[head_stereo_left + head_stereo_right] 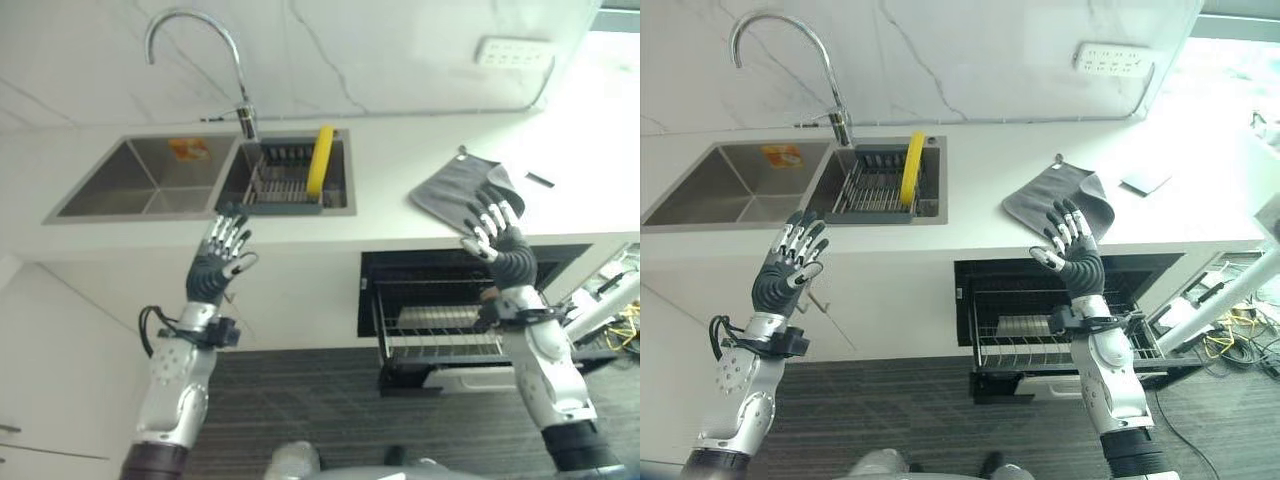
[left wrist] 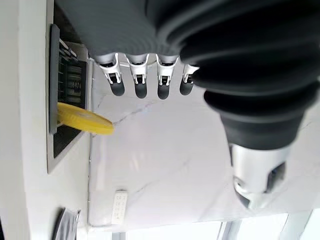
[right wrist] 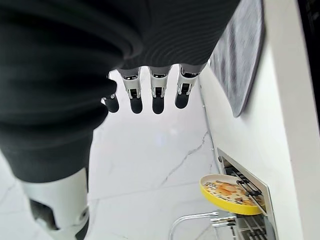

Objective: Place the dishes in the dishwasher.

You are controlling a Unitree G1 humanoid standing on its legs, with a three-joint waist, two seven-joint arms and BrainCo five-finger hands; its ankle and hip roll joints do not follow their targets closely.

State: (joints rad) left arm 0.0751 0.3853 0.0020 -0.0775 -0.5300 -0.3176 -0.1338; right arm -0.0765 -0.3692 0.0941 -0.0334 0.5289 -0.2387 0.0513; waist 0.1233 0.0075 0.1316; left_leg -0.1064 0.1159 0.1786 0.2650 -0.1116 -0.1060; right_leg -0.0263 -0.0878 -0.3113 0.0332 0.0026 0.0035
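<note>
A yellow plate (image 1: pixel 320 159) is seen standing on edge in a dark dish rack (image 1: pixel 285 180), which sits in the right basin of a steel double sink (image 1: pixel 150 180). From the right wrist view the plate's face (image 3: pixel 231 193) is shown to carry an orange pattern. A curved chrome faucet (image 1: pixel 200 55) rises just behind the rack, at the divide between the two basins. The sink is set into a white countertop (image 1: pixel 400 160) backed by a marbled white wall (image 1: pixel 970 50).

Below the countertop, to the right of the sink, the dishwasher (image 1: pixel 1060 320) is found open, with its wire rack (image 1: pixel 1040 340) pulled out over the dark floor; whether anything lies in it cannot be told. On the countertop above the dishwasher a grey cloth (image 1: pixel 455 190) is laid, and a white power strip (image 1: pixel 515 52) is fixed to the wall beyond it.

The left hand (image 1: pixel 222 255) is held up in front of the counter edge below the sink, its fingers (image 2: pixel 141 82) straight and released, nothing grasped. The right hand (image 1: pixel 1072 245) is raised before the counter edge near the cloth, its fingers (image 3: pixel 158 97) likewise spread and empty. Both hands are well apart from the plate.
</note>
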